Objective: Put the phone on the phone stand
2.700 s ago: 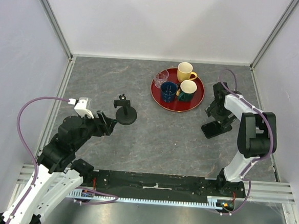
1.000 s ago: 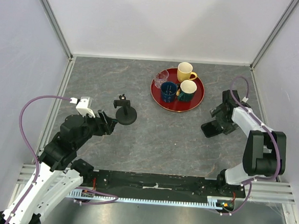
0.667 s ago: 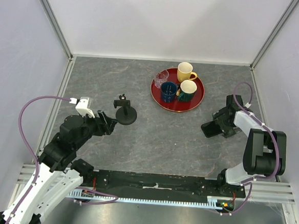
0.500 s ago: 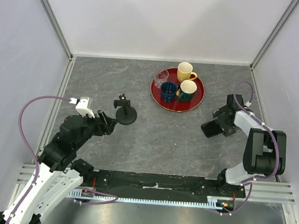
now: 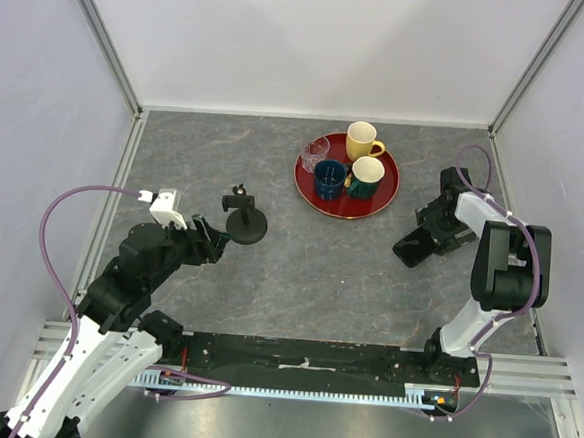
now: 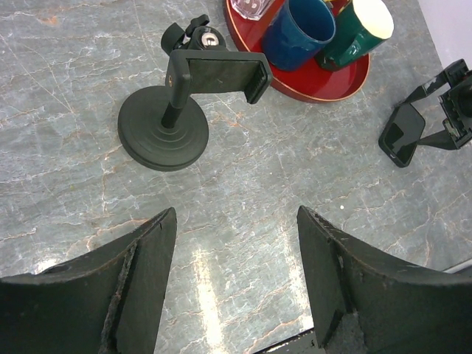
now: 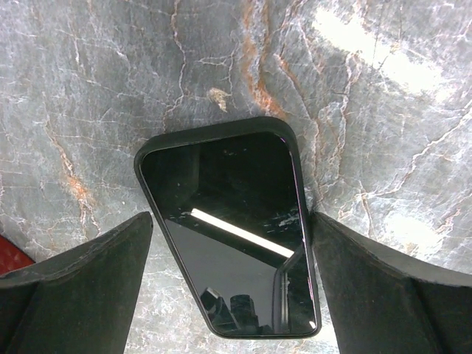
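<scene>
The thin black glossy-screened phone [image 5: 416, 247] lies flat on the grey marbled desk [image 5: 318, 281], at the right of the overhead view and below and to the right of the round red tray [image 5: 342, 215] of mugs. The right end effector [image 5: 438, 227] is down over it with its jaws spread wide. In the right wrist view, one dark finger [image 7: 81, 269] sits on either side of the phone [image 7: 232, 251], not clamped on it. The small black phone stand with a round disc base [image 5: 244, 221] stands empty left of centre. The left end effector [image 6: 236, 221] hovers just beside it, also spread open and holding nothing.
</scene>
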Robot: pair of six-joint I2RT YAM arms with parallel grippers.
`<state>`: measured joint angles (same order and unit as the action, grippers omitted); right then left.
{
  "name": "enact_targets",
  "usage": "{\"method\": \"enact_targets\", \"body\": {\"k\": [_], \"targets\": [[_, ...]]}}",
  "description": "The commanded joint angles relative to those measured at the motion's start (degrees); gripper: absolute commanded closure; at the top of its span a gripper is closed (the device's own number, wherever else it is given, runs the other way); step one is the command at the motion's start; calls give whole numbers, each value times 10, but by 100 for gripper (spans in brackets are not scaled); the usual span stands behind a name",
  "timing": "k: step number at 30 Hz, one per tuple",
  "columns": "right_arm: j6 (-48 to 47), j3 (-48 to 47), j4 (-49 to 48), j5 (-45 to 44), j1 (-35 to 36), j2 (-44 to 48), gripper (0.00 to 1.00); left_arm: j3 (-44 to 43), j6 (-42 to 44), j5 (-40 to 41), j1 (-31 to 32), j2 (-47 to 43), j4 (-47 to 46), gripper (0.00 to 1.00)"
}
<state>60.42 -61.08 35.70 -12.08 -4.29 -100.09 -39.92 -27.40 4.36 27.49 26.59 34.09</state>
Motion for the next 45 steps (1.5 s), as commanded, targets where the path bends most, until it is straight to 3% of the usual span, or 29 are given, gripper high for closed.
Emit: {"method": "enact_targets", "body": {"k": [1,9,11,12,13,15,18,38,45], "targets": [[18,45,9,3,-1,-46,6,1,20,0,1,4,-25,28],[-6,30,25,-10,-1,-59,17,1,20,-1,1,6,-25,28],[-9,30,24,-8,-1,-63,27,1,20,-1,1,5,-25,28],[-14,29,23,-5,-1,-64,54,1,20,-2,1,4,-26,28],[-16,26,22,-1,0,-65,69,1,20,-1,1,2,-25,28],[-26,18,25,16,0,-72,86,0,20,-1,1,0,-25,28],[-33,18,28,15,2,-72,100,2,19,0,1,-2,-27,28],[-128,77,-26,-50,7,200,100,2,20,-8,1,3,-28,28],[-229,210,-237,40,7,329,100,2,23,-23,1,10,-32,28]]}}
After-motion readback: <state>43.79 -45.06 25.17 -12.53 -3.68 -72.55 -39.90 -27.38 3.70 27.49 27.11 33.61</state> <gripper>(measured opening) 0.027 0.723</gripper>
